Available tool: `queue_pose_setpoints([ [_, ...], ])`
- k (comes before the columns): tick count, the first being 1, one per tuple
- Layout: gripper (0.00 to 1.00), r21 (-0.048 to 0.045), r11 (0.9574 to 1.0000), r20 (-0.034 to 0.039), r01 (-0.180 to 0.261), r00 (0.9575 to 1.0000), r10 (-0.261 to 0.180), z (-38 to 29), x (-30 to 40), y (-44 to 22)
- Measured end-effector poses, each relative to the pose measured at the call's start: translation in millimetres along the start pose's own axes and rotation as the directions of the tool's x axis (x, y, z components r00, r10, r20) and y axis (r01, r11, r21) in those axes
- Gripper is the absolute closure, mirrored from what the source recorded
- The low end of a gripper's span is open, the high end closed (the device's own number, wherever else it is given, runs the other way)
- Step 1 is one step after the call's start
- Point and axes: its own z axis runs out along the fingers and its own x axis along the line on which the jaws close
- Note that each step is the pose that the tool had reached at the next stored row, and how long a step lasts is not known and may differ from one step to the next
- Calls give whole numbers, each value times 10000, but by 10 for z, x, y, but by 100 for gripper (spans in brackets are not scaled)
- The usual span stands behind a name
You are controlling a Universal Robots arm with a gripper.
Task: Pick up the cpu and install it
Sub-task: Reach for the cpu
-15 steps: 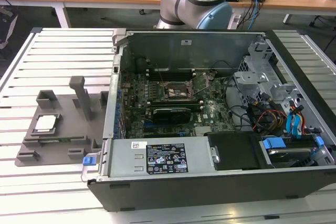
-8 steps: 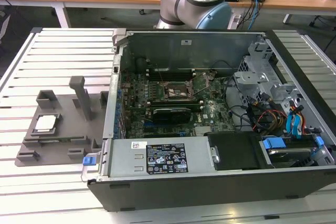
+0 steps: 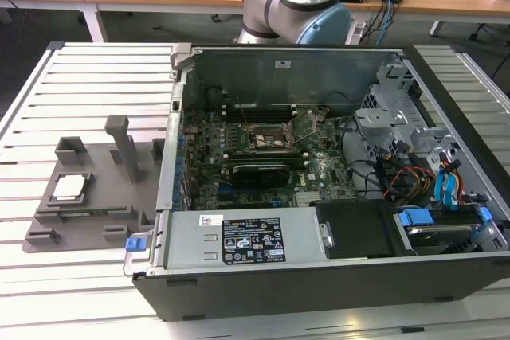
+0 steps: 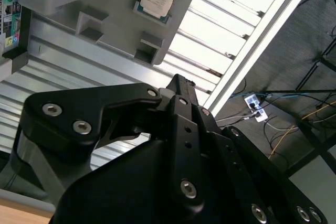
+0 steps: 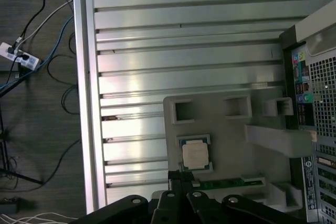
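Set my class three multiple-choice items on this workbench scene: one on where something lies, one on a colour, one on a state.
1. Where does the cpu lie? A on the wooden desk; B on the fixture tray; C on the floor.
2. The tray's colour? A grey; B red; C green.
3. The computer case is: A lidded; B open, motherboard showing; C upside down.
Answers: B, the chip rests in a tray recess, apart from the hand in the second wrist view; A, plain grey plastic; B, its inside is exposed.
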Motion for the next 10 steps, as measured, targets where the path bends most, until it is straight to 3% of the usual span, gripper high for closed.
queue_pose_setpoints([
  [6, 89, -1, 10000, 0, 1, 10000, -1, 0, 5, 0],
  [10, 89, 7, 10000, 1, 1, 10000, -1, 2, -53, 4],
])
